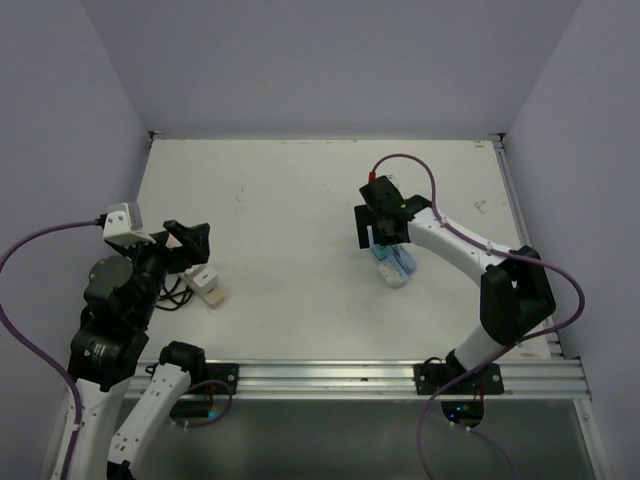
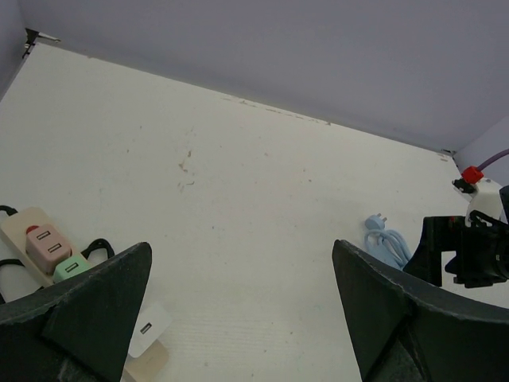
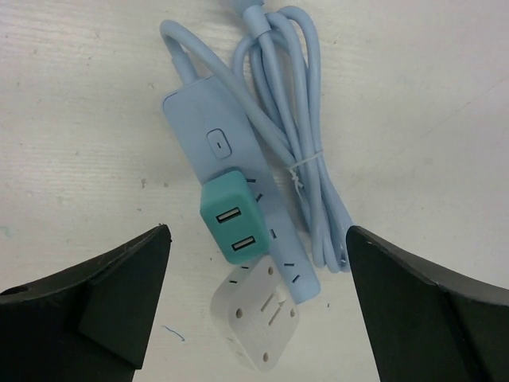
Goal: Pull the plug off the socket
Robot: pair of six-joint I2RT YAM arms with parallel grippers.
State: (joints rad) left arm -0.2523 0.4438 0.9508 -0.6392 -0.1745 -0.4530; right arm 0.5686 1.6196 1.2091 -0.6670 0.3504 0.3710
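Plug looked light, rigid and slick, its flat sides suiting the right tool, whose jaws stood apart.

Top cam overhead, R wrist close above shared blue strip

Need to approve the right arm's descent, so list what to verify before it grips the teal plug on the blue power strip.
1. Right jaws open: ok, spread wide either side of the teal plug.
2. Plug between the jaws: ok, roughly centred in the wrist view.
3. Plug seated in the blue power strip: ok, not yet pulled.
4. Neighbour clear: not ok, a white adapter sits right beside the plug.
5. Cable out of the way: ok, bundled alongside the strip.
6. Strip held down: not ok, nothing pins it; the left arm is far off.
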